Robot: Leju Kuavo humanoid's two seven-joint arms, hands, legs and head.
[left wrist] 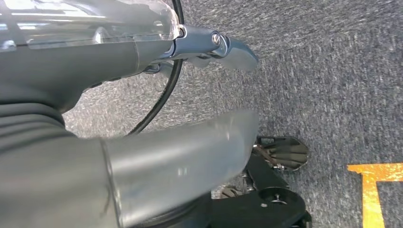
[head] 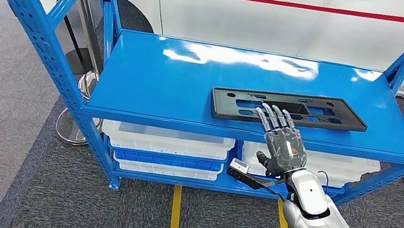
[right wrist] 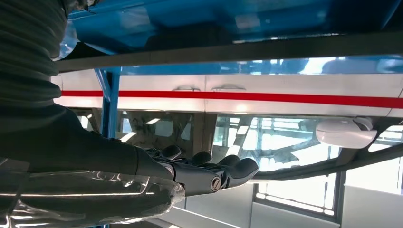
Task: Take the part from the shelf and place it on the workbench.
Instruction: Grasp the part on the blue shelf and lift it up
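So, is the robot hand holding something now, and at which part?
Nothing is held. The right robot hand has its fingers stretched flat, reaching over the near edge of the black plastic part on the blue shelf.

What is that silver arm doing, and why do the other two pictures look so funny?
That is a robot's right arm, seen from a camera near its head. Its right robot hand reaches with straight fingers over a flat black part lying on a blue shelf. It holds nothing yet. White bins sit underneath, and a white car with a red stripe is parked behind. The other two pictures come from cameras on the wrists, so they look turned. One shows the right hand's fingers from the side. The other shows the left robot hand hanging over grey carpet.
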